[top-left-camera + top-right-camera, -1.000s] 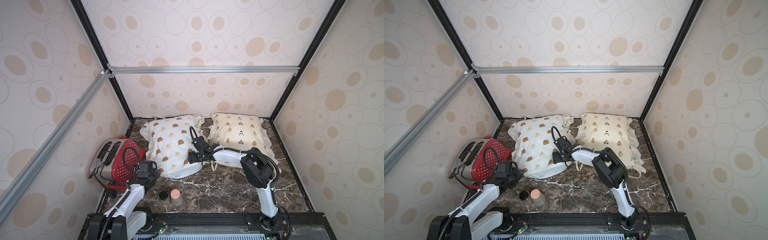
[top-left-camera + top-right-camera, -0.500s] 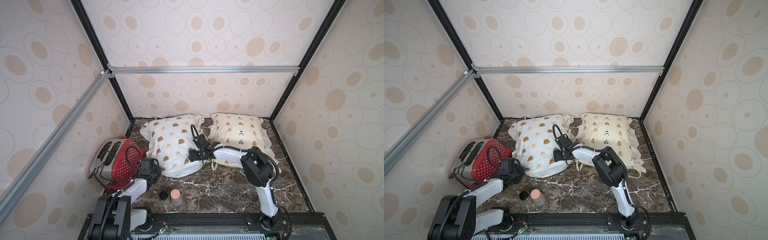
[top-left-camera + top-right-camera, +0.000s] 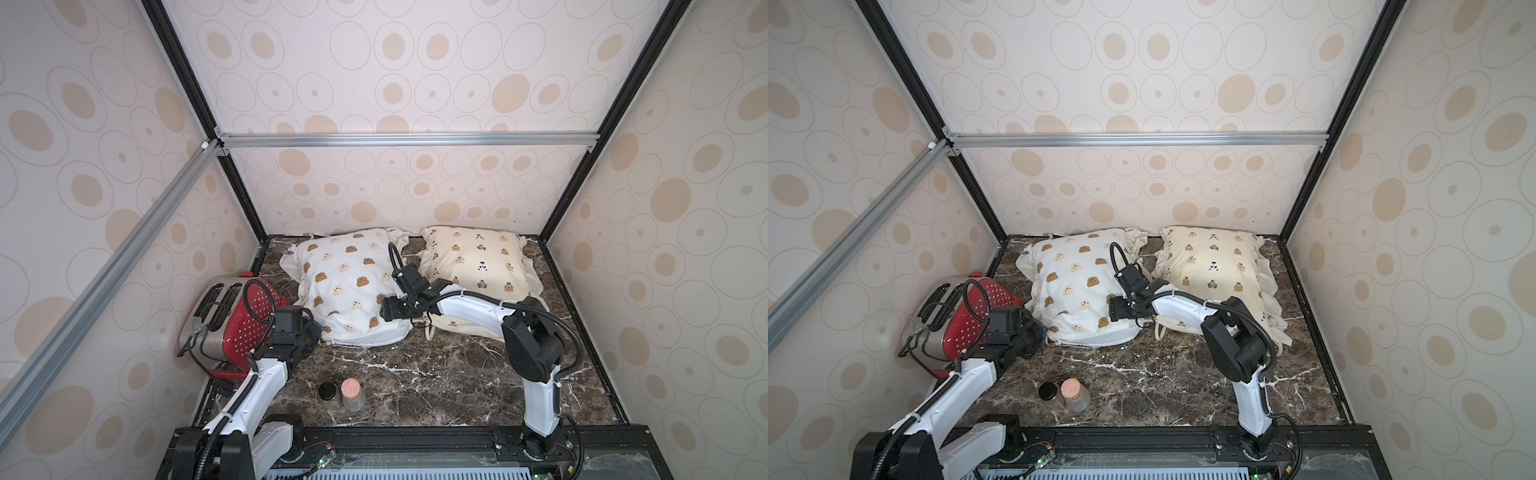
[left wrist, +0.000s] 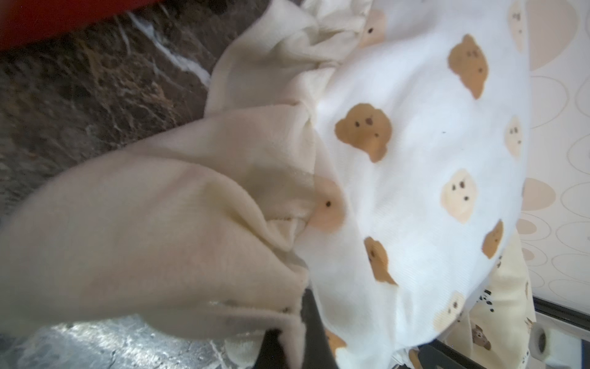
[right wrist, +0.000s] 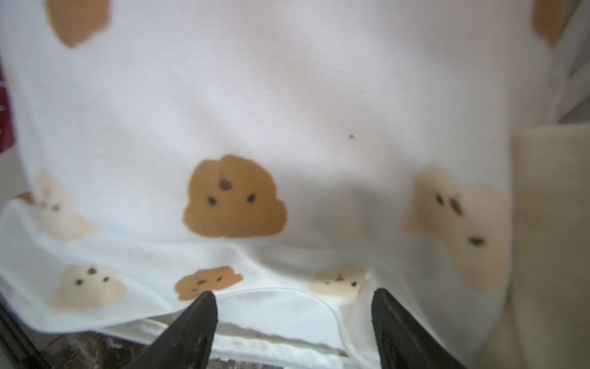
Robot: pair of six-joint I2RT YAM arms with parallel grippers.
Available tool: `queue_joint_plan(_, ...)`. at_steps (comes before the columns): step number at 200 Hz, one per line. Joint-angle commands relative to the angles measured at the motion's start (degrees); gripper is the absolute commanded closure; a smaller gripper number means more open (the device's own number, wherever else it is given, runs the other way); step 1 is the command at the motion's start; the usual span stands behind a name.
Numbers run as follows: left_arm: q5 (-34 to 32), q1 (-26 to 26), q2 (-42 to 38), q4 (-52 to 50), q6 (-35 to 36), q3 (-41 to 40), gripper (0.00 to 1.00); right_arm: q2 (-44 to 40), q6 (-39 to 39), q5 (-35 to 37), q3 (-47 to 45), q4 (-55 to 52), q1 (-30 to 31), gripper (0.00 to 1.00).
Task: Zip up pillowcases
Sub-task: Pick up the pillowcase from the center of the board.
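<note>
The left jaws have just clamped shut on the corner ruffle (image 4: 166, 217) of the white pillowcase (image 3: 349, 286), which lies on the worktop (image 3: 415, 374) between the two sets of jaws. The right jaws stand spread and empty, straddling its gaping open edge (image 5: 271, 343). With the fabric pinned, zipping can probably start.

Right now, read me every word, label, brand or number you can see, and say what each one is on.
No text can be read anywhere.
On the white pillowcase: only printed faces, no letters.
On the cream-yellow pillowcase: only small bears.
On the red toaster: white dots, no brand that can be made out.
On the black-lidded jar and the pink-lidded jar: no label visible.
On the walls: only ovals.
</note>
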Motion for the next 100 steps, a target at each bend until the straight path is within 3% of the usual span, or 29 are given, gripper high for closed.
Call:
queue_joint_plan(1,0.94,0.18,-3.35,-5.22,1.15,1.72,1.0,-4.92,2.68,-2.56,-2.08,-1.21,-0.14,0.21)
queue_joint_plan(54,2.98,0.17,-5.92,-9.95,3.73,4.68,1.0,-9.95,6.56,-7.08,-4.58,1.11,5.19,0.21)
queue_joint_plan(100,4.62,0.18,-6.52,-10.96,4.69,6.22,1.0,-9.27,8.9,-8.65,-5.27,5.18,10.74,0.26)
